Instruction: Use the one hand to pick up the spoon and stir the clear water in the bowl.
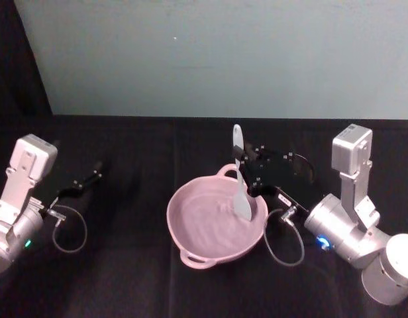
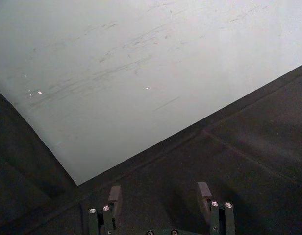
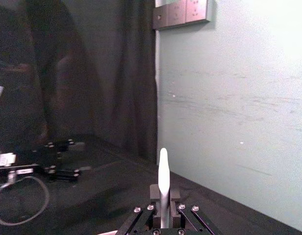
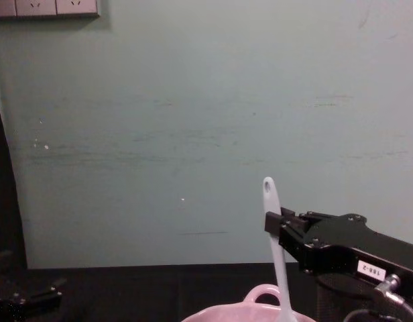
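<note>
- Head view: the right gripper (image 1: 244, 164) is clamped on the handle of the spoon (image 1: 242, 195), towards its top end. It holds the spoon nearly upright so that the flat head dips inside the bowl (image 1: 171, 213) near its right wall. The bowl sits at the middle of the table (image 1: 124, 278). The water is too clear to make out with confidence. The grip sits high on the handle, which probably keeps the black fingers above the rim while the head sweeps. The left gripper (image 1: 91, 176) rests low at the table's left side, well apart from the bowl, and appears to have no part in the job.
- Left wrist view: the left gripper (image 2: 159, 193) has its fingers (image 2: 114, 193) spread wide with nothing between them. It points across bare table toward the wall (image 2: 141, 73).
- Right wrist view: the right gripper (image 3: 163, 201) has its jaws closed tight on the spoon (image 3: 163, 171). The white handle end rises straight up from between them.
- Chest view: from the side, the spoon (image 4: 277, 265) leans slightly, and the oval hole at its top is plain to see. The right gripper (image 4: 273, 225) pinches it from the right. The shaft drops in front of the loop handle of the bowl (image 4: 263, 289). The stirring step looks to be in hand.
</note>
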Available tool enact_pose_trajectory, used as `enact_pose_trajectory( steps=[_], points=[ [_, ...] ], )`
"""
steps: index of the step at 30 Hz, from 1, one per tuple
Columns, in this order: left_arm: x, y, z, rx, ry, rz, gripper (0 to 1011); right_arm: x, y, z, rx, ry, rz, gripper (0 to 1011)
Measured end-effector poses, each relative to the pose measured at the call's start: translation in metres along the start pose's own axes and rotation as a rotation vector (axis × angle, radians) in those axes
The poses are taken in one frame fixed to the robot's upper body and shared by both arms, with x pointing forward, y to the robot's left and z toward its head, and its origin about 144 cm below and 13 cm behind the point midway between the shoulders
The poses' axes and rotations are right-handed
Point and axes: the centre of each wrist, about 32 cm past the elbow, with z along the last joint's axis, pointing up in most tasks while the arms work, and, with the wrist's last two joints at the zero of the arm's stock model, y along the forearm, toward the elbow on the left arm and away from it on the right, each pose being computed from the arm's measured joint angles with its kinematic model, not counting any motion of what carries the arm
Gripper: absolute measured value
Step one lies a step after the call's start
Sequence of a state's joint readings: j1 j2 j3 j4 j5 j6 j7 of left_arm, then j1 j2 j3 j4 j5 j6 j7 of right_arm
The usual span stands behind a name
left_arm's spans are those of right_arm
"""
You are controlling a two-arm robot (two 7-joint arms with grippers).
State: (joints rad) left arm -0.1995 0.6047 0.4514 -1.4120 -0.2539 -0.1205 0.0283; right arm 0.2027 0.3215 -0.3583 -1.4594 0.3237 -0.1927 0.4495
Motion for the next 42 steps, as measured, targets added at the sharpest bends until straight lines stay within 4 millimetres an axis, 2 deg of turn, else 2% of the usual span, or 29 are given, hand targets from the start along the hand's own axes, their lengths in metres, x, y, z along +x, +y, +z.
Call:
enact_pose_trajectory(
  steps=[11, 22, 35, 42],
  points=[
    [0.0, 0.0, 0.0, 0.0, 0.0, 0.0, 1005, -0.019, 0.0, 0.005, 0.009, 0.043, 0.078, 114],
    [0.0, 0.0, 0.0, 0.0, 0.0, 0.0, 1005, -0.027, 0.022, 0.002, 0.034, 0.089, 0.14, 114],
    [0.0, 0.0, 0.0, 0.0, 0.0, 0.0, 1005, -0.011, 0.05, -0.003, 0.045, 0.071, 0.123, 114],
    [0.0, 0.0, 0.0, 0.0, 0.0, 0.0, 1005, 0.004, 0.049, -0.005, 0.032, 0.035, 0.06, 114]
  ],
)
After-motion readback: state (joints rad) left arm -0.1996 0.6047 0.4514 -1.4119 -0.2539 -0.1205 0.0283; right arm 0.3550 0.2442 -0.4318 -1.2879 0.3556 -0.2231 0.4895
